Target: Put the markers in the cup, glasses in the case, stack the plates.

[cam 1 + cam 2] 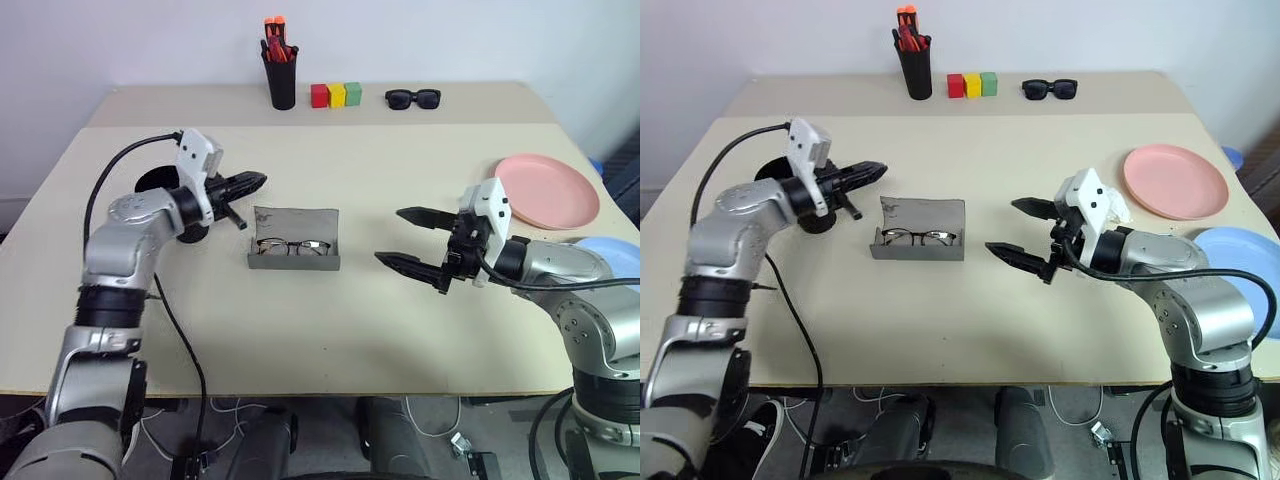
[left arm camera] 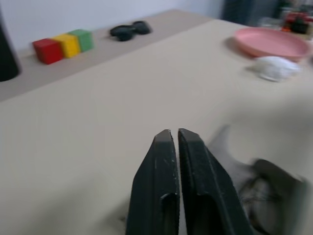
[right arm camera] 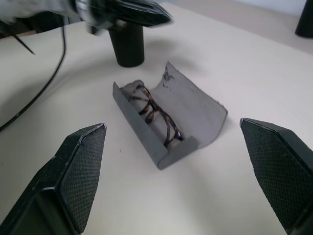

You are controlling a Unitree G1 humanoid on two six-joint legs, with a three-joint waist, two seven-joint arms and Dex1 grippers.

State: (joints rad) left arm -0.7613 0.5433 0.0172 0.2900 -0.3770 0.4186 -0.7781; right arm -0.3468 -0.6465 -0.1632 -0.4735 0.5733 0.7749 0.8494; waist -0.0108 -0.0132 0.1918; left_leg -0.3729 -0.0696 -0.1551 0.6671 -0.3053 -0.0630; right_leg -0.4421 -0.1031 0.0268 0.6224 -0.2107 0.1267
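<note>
The grey case (image 1: pixel 293 222) lies open in the middle of the table with the tortoiseshell-framed glasses (image 1: pixel 292 245) inside it. Just left of it my left gripper (image 1: pixel 260 180) hovers, shut on nothing, as its fingers (image 2: pixel 161 161) show pressed together. The black cup (image 1: pixel 150 180) stands behind that arm, mostly hidden. The markers are in the black holder at the far edge. To the right of the case my right gripper (image 1: pixel 390 235) stands wide open and empty, pointing at the case (image 3: pixel 195 110). The pink plate (image 1: pixel 548 190) sits at the right, and the blue plate (image 1: pixel 1240 255) is partly behind my right arm.
Along the far edge stand a tall black holder of orange-tipped markers (image 1: pixel 281 75), three coloured blocks (image 1: pixel 335 95) and black sunglasses (image 1: pixel 413 98). A black cable (image 1: pixel 115 165) loops from my left wrist down over the table's front edge.
</note>
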